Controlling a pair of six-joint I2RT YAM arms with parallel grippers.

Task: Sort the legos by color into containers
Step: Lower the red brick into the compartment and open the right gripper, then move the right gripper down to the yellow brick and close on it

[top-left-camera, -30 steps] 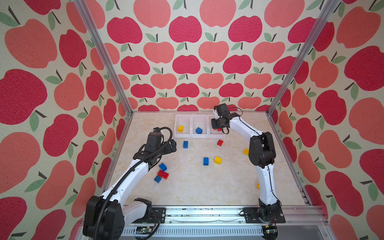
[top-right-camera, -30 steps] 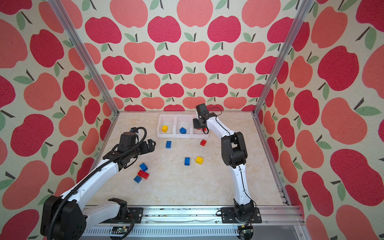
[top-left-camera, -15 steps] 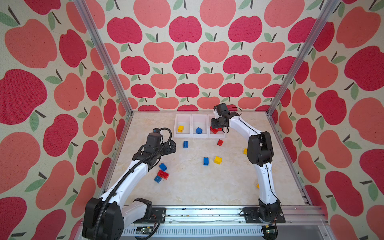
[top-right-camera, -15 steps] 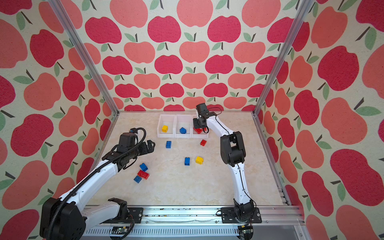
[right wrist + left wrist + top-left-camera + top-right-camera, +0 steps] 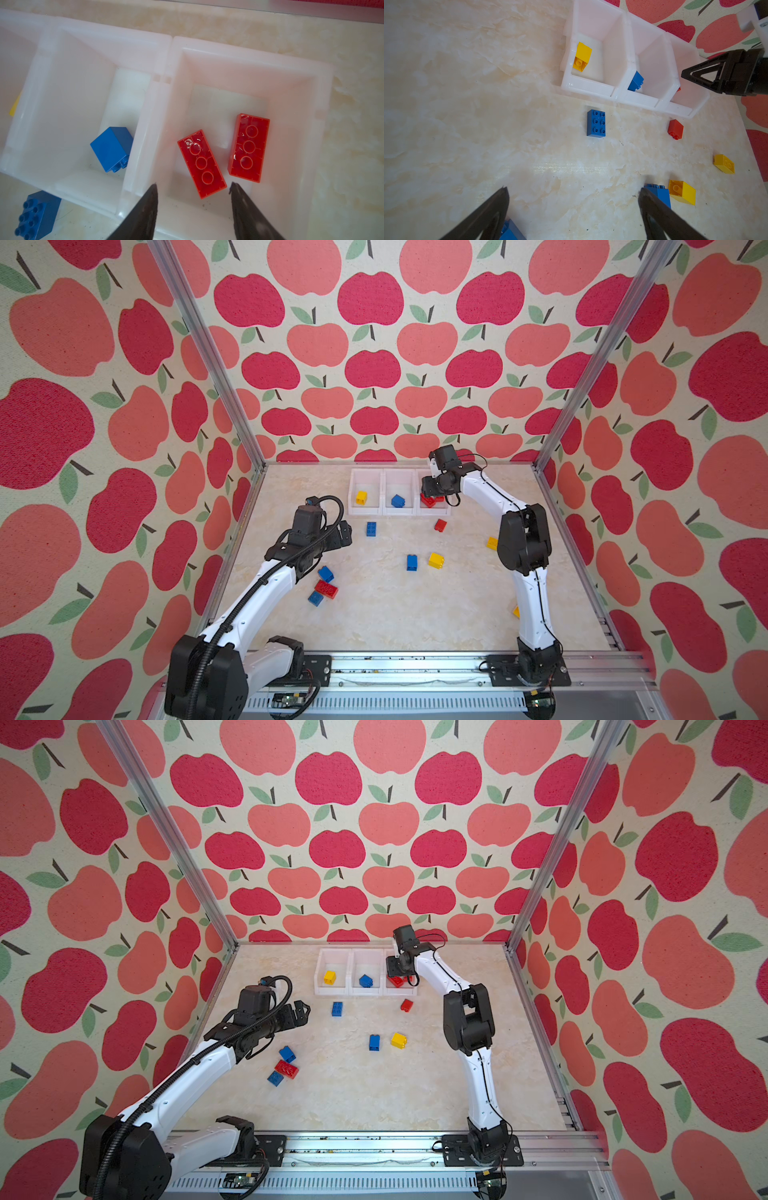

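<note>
Cream marbled tabletop (image 5: 395,614) holds legos (image 5: 436,560) inside apple-patterned walls (image 5: 374,364).

No writing, number, label or brand mark can be read in any view; the studs of the blue six-stud lego (image 5: 596,123) and the moulded undersides of the two red legos (image 5: 201,164) are too soft to show any lettering.
</note>
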